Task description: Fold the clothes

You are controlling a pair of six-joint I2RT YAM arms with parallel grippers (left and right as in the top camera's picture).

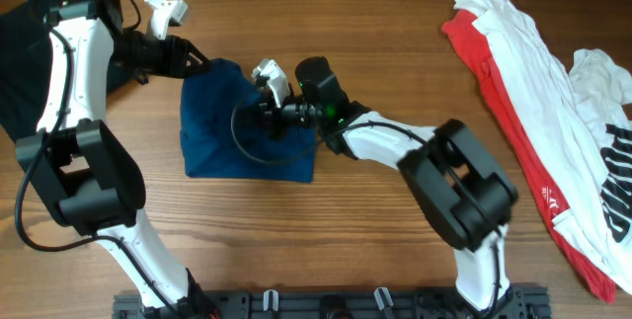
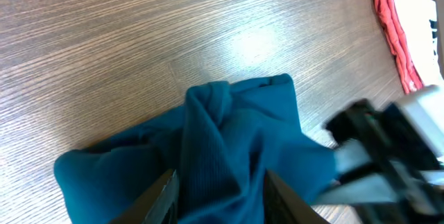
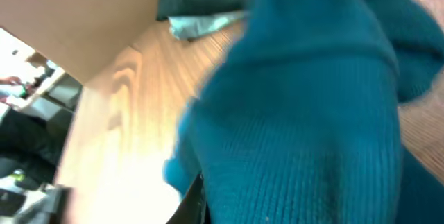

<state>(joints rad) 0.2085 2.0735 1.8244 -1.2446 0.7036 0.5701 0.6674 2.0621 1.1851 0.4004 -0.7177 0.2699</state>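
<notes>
1. Two arms met at the blue polo shirt [image 1: 247,131], which lay crumpled on the bench [image 1: 375,23] left of centre in the overhead view.
2. My left gripper [image 1: 197,62] sat at the shirt's upper left corner. In the left wrist view a ridge of blue cloth ran up between its fingers [image 2: 166,196], part open and not gripping that fold.
3. My right gripper [image 1: 265,112] was over the middle of the shirt, fingers closed. The right wrist view was blurred and filled with blue cloth, so I could not tell whether a fold was pinched.
4. A red T-shirt [image 1: 513,131] and a white T-shirt [image 1: 533,62] lay overlapping at the right edge, well apart from the blue one.
5. Dark cloth [image 1: 20,62] lay in the upper left corner.
</notes>
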